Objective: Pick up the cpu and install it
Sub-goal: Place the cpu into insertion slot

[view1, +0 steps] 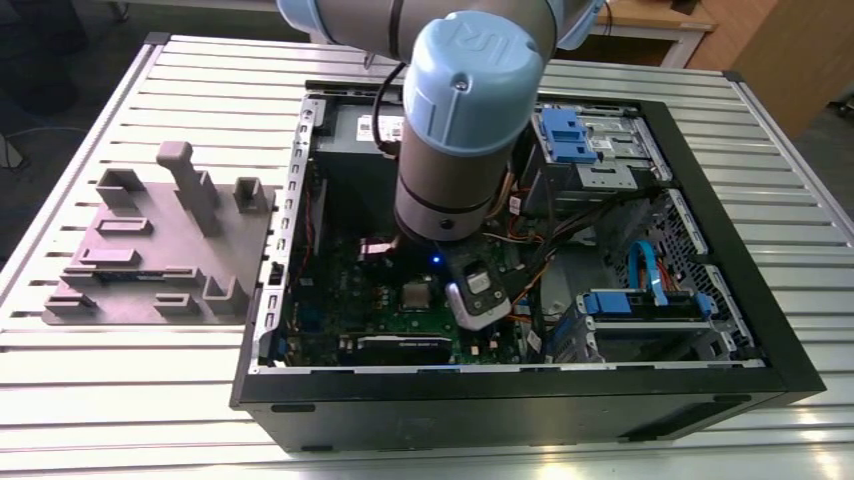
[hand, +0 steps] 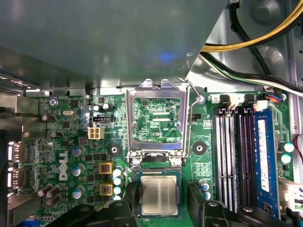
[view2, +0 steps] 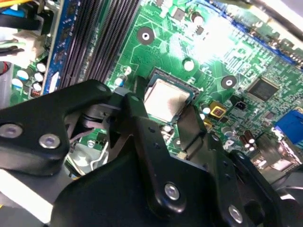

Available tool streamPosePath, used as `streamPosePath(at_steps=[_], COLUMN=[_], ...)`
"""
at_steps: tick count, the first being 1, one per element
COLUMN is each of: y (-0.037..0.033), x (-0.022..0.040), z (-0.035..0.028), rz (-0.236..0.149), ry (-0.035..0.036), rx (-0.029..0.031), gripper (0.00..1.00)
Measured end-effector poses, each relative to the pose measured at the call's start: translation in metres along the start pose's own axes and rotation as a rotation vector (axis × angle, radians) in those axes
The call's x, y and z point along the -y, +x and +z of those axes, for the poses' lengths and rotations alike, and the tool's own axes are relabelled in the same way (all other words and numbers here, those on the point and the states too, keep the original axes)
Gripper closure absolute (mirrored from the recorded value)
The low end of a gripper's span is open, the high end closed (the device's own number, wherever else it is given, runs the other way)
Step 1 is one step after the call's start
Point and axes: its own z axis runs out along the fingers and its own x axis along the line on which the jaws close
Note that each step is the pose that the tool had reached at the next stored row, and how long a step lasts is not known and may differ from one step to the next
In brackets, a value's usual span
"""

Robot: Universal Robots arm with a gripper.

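Hand [view2: 164, 118] hangs open, gripping nothing, cpu [hand: 159, 195] seated in socket [hand: 158, 172] just beneath its fingers [hand: 196, 196]; keeping square, not nudging it, seems wise.

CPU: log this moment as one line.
cpu: in socket | latch frame: raised | end effector: open, straddling cpu

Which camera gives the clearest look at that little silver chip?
The first wrist view: the cpu faces it squarely, lying in its socket. The second wrist view shows it slanted; the exterior view shows a tiny square.
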Motion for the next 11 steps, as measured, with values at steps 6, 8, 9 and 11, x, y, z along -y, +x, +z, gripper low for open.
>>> streamPosePath(at_steps=[6,8,9,11], y=[-0.0002,0.0,0.0,0.0001], x=[-0.0005,-0.0008,-0.0009,-0.0011], z=[-0.0062,-0.01,-0.0116,-0.0148], rz=[0.0,0.0,0.0,0.0], ry=[-0.0001,0.0,-0.0001,-0.0002], rx=[-0.0002,-0.0003,-0.0003,-0.0002], gripper=[0.45,0.45,0.45,0.45])
